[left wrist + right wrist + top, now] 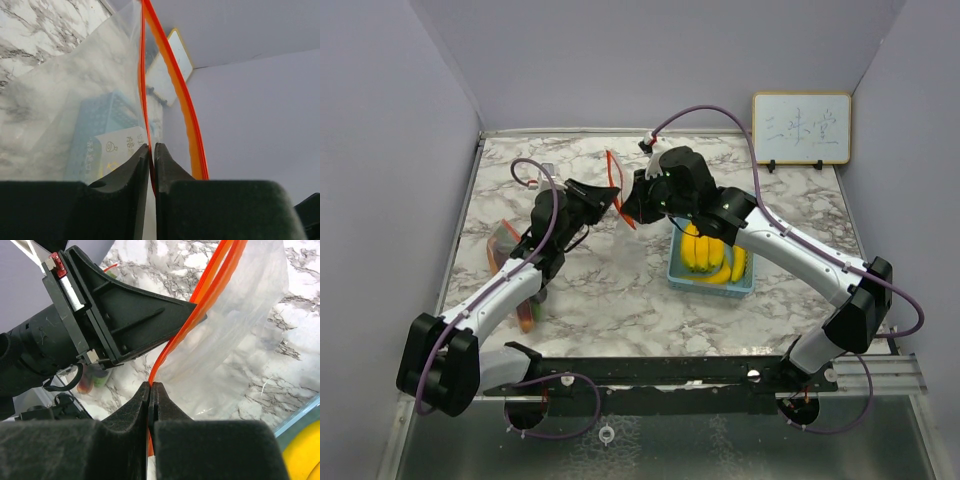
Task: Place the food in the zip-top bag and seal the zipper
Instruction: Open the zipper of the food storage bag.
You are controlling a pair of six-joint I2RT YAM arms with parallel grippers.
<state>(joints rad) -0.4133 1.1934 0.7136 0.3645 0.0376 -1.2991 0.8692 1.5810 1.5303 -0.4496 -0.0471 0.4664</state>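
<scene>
Left gripper (pixel 152 146) and right gripper (pixel 150 385) each pinched the orange rim (pixel 184 115) of the bag (pixel 75 90).
Easing apart evenly should open it for bananas (pixel 700 250).

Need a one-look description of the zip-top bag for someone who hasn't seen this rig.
On the marble table, look to the middle, where the two arms meet. The zip-top bag is held up there, pinched at its rim by the left claw and the right claw. Unlike the light-blue basket of bananas to its right, it is clear plastic with an orange zipper strip.
</scene>
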